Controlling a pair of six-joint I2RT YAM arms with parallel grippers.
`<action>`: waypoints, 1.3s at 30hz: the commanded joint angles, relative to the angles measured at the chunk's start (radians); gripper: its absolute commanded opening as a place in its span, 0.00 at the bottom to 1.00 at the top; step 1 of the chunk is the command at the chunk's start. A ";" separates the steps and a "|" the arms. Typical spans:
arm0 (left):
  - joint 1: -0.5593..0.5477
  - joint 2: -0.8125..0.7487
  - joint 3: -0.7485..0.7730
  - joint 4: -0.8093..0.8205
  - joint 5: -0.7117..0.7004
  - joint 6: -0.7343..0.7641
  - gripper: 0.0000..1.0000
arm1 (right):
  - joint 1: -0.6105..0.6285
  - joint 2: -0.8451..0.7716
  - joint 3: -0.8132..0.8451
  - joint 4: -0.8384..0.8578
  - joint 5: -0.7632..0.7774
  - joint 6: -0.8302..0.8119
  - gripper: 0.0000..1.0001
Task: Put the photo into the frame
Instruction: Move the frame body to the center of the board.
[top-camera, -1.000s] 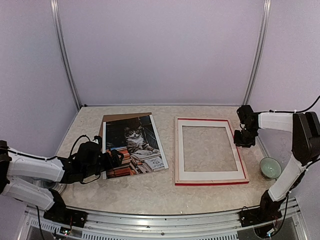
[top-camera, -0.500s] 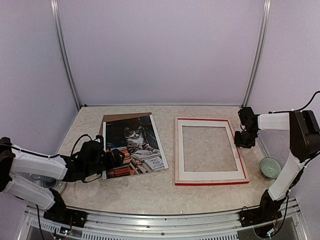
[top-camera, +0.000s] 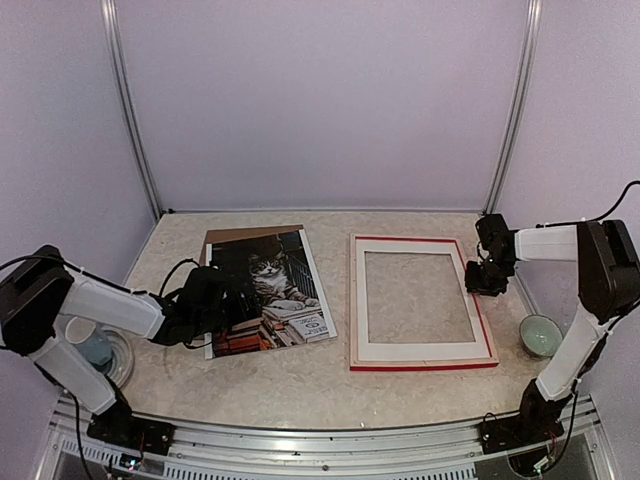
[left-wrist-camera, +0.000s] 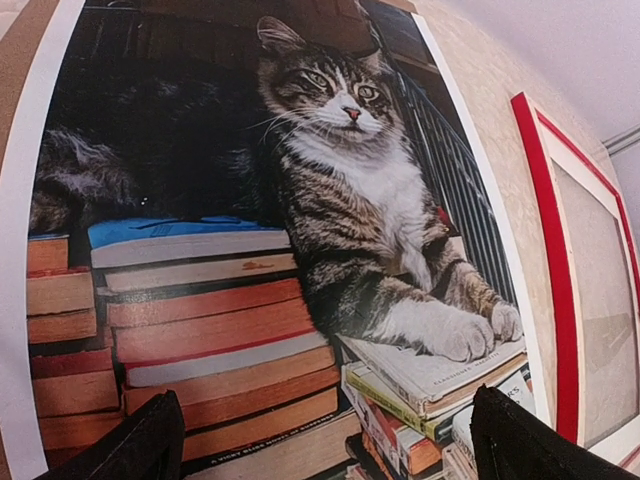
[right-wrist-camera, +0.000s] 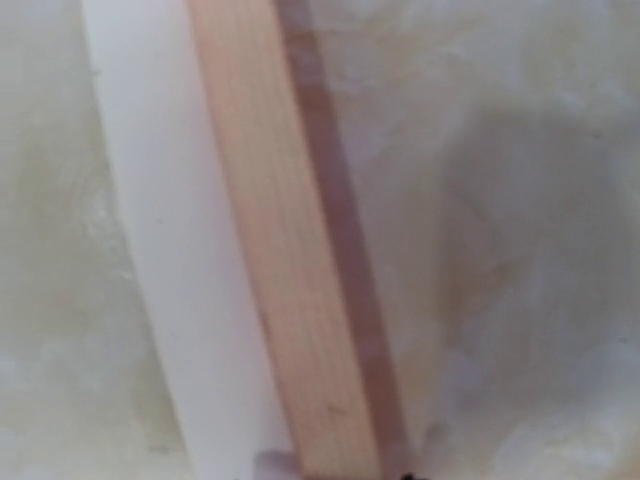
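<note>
Two hands, left hand (top-camera: 238, 306) spread open over photo (left-wrist-camera: 350, 200), book titles illegible, right hand (top-camera: 483, 284) at frame (top-camera: 424, 365), grip unclear

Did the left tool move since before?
Yes. The left tool slid rightward, farther over the cat photo, toward the red frame.

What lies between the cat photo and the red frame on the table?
Nothing: only a bare strip of the marbled tabletop separates the photo from the frame, as the top external view shows.
</note>
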 joint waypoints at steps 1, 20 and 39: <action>0.032 0.043 0.021 0.015 0.026 0.002 0.99 | -0.012 0.021 -0.013 0.033 -0.056 -0.007 0.34; 0.122 0.059 0.018 -0.046 0.015 0.002 0.99 | 0.007 0.025 0.007 0.078 -0.161 -0.021 0.34; 0.114 -0.225 -0.049 -0.112 0.001 -0.006 0.99 | 0.095 -0.076 0.121 -0.089 0.012 0.002 0.56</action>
